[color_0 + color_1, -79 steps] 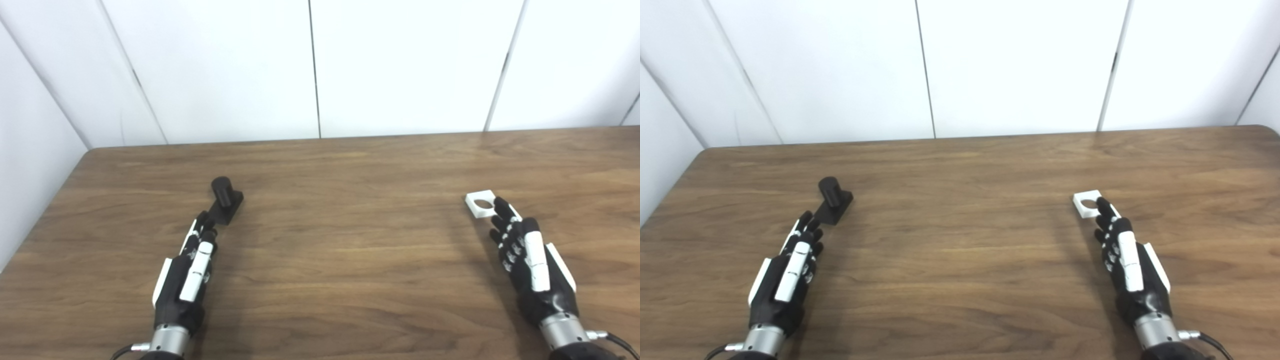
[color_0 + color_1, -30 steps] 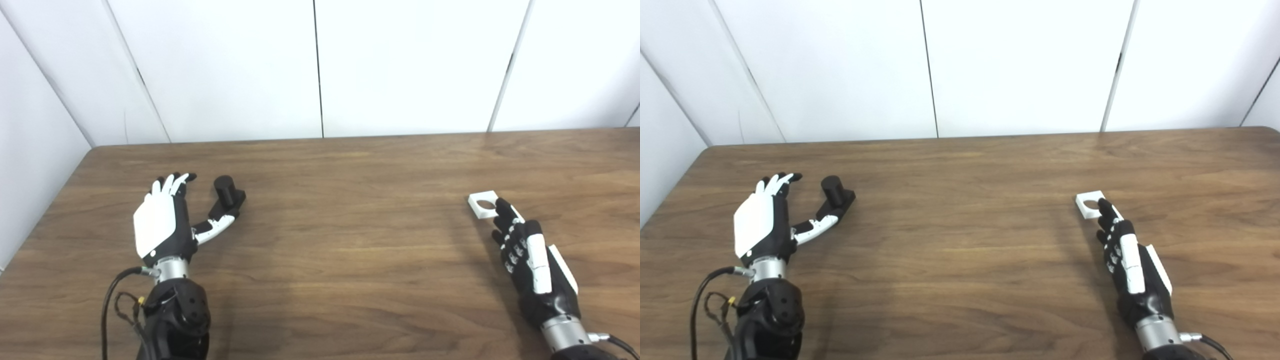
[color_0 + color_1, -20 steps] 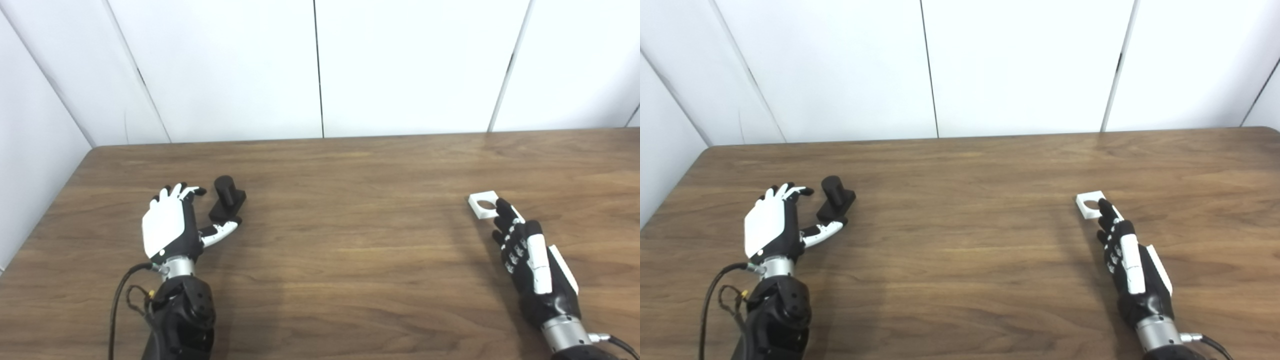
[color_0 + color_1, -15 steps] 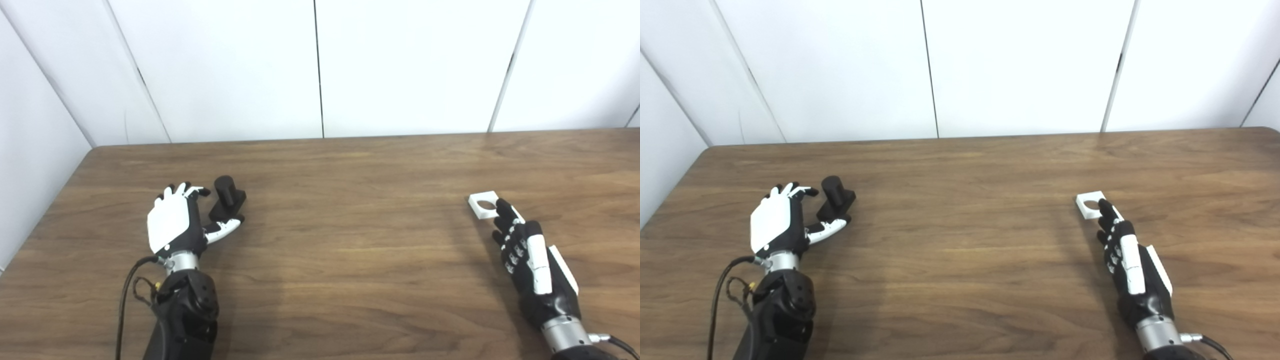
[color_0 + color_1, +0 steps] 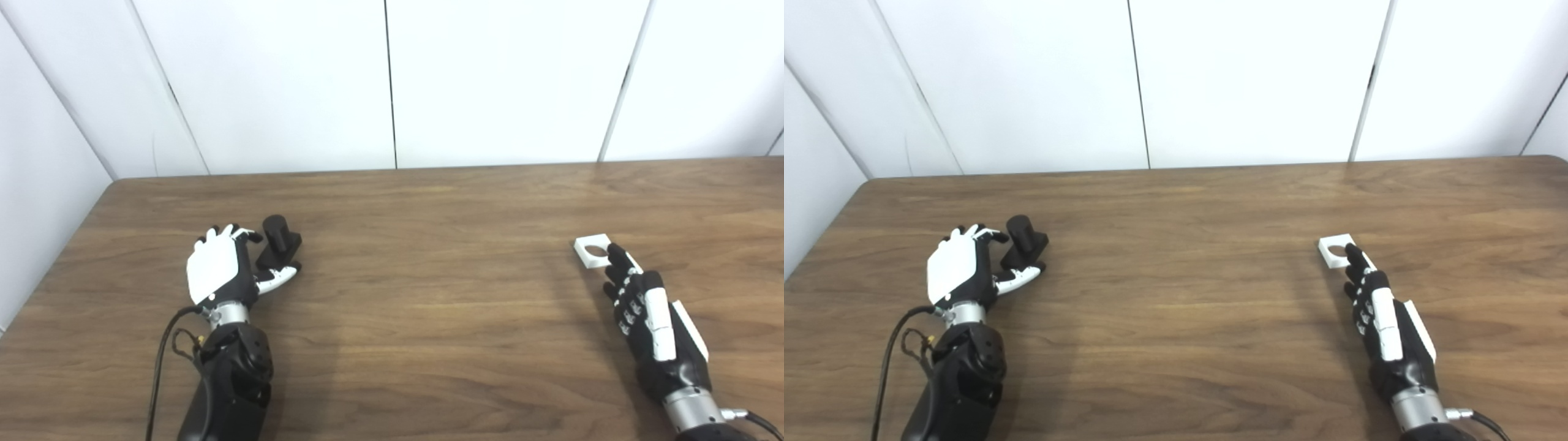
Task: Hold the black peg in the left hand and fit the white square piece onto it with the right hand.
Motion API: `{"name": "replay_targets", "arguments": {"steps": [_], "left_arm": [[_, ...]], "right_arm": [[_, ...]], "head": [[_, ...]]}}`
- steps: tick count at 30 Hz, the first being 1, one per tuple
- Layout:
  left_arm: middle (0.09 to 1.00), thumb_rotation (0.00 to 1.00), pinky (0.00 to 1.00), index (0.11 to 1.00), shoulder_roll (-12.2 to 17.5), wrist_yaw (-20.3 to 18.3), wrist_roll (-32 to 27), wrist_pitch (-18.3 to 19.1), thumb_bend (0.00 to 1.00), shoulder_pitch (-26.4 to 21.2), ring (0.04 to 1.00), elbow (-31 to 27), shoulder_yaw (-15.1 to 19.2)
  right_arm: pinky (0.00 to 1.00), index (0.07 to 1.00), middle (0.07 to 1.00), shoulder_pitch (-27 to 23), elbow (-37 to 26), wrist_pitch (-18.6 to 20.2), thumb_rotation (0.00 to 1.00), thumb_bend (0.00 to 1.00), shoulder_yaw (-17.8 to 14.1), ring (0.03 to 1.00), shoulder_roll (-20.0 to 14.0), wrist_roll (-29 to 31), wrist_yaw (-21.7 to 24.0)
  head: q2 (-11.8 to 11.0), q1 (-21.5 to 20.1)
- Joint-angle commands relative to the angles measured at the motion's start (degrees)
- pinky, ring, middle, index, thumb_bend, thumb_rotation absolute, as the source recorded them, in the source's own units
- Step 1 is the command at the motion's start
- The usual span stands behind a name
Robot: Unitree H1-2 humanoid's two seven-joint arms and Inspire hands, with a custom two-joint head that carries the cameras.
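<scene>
Right table corner only in right eye view; left hand (image 5: 220, 275) open beside black peg (image 5: 279, 242).

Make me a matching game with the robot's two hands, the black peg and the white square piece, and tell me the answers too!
Things:
1. left hand
2. right hand
3. black peg
4. white square piece

Descriptions:
A. lies flat on the table, round hole facing up
B. stretched out flat, fingertips right at the white piece
C. lowered with its white back toward the camera, fingers open beside the peg
D. stands upright on its dark base, on the left of the table

Pairs: 1-C, 2-B, 3-D, 4-A
</scene>
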Motion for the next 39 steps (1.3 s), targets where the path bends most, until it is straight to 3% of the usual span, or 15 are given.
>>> {"name": "replay_targets", "arguments": {"steps": [1, 7, 12, 14, 16, 39], "left_arm": [[0.911, 0.36, 1.0, 0.684, 1.76, 2.05, 0.02, -1.17, 0.8, -3.03, 0.982, 0.58, -0.34], [0.894, 0.31, 0.99, 0.66, 2.4, 3.24, -0.91, -1.23, 0.78, -3.76, 0.975, 2.55, -1.25], [0.889, 0.15, 1.0, 0.6, 2.52, 3.94, -2.44, -2.02, 0.75, -3.7, 0.982, 3.03, -1.26], [0.888, 0.09, 1.0, 0.536, 2.56, 4.27, -2.98, -2.46, 0.61, -3.59, 0.985, 3.16, -1.22], [0.886, 0.07, 1.0, 0.504, 2.47, 4.85, -3.49, -2.87, 0.54, -3.49, 0.985, 3.37, -1.09], [0.847, 0.05, 0.99, 0.484, 2.02, 5.63, -7.05, -3.58, 0.52, -2.29, 0.977, 1.95, -1.78]], "right_arm": [[1.0, 0.943, 0.986, 0.1, -0.84, -0.53, 1.0, 0.62, 0.16, 1.0, 0.34, -0.01, -0.07], [1.0, 0.946, 0.993, 0.32, -0.92, -0.81, 1.0, 0.63, 0.15, 1.0, 0.03, 0.05, 0.23], [1.0, 0.942, 0.99, 0.38, -1.05, -0.76, 1.0, 0.63, 0.05, 1.0, -0.01, -0.04, 0.1], [1.0, 0.946, 0.99, 0.39, -0.96, -0.89, 1.0, 0.63, 0.06, 1.0, -0.08, 0.03, 0.23], [1.0, 0.948, 0.989, 0.4, -0.86, -1.11, 1.0, 0.63, 0.08, 1.0, -0.14, 0.04, 0.33], [1.0, 0.964, 1.0, 0.15, -1.51, -0.12, 1.0, 0.63, 0.09, 1.0, -0.79, 0.83, 0.78]], "head": [[0.06, 0.06], [0.11, 0.11], [0.19, 0.11], [0.15, 0.05], [0.17, 0.06], [0.36, -0.48]]}}
